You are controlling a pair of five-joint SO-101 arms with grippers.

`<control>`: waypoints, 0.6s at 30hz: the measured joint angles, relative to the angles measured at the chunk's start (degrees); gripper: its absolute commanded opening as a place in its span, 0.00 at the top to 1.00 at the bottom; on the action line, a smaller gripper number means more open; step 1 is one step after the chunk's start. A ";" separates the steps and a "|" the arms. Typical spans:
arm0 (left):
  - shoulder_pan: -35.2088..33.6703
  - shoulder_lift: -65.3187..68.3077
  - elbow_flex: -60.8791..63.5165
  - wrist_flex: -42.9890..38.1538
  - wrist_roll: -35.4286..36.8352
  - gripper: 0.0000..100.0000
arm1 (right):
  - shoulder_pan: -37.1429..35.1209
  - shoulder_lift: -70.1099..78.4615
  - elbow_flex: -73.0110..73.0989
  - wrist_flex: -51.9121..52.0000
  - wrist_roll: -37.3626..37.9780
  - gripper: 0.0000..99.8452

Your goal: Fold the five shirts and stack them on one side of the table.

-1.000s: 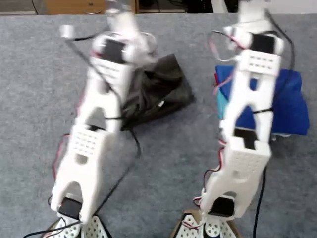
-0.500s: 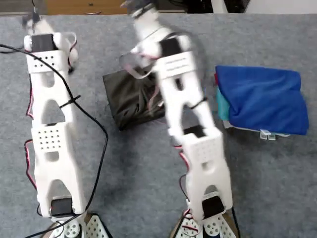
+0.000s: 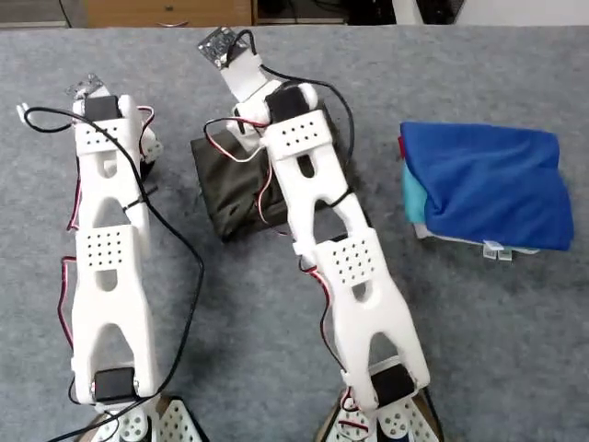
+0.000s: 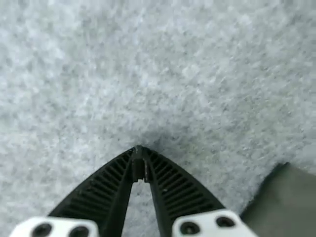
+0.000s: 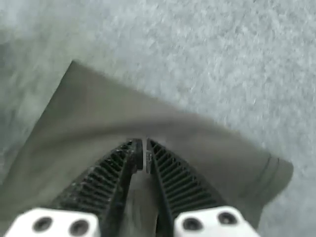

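A dark olive shirt (image 3: 225, 189) lies folded into a compact block at the table's middle back, partly under my right arm. My right gripper (image 5: 143, 149) is shut, its tips down over the shirt's cloth (image 5: 98, 113) near a far edge. My left gripper (image 4: 138, 165) is shut over bare grey carpet just left of the dark shirt, whose corner (image 4: 284, 202) shows beside it. A stack of folded shirts with a blue one (image 3: 483, 184) on top sits at the right; a teal layer (image 3: 411, 198) peeks out beneath.
Grey carpet (image 3: 515, 341) covers the whole table. Both white arms stretch from the near edge towards the back, with loose cables (image 3: 189, 267) hanging between them. Wooden furniture (image 3: 166, 11) stands beyond the far edge.
The left arm swung off the dark shirt to the left. The right arm left the blue stack and came over the dark shirt, which lies much as before.
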 measured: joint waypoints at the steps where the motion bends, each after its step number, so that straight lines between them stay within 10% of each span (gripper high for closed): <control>1: 0.00 0.79 -1.58 0.00 -0.09 0.98 | 0.62 0.26 -0.18 1.85 0.70 0.97; 18: 0.00 2.20 -4.13 -0.26 -1.05 0.98 | 17.49 -6.42 7.56 15.91 14.24 0.99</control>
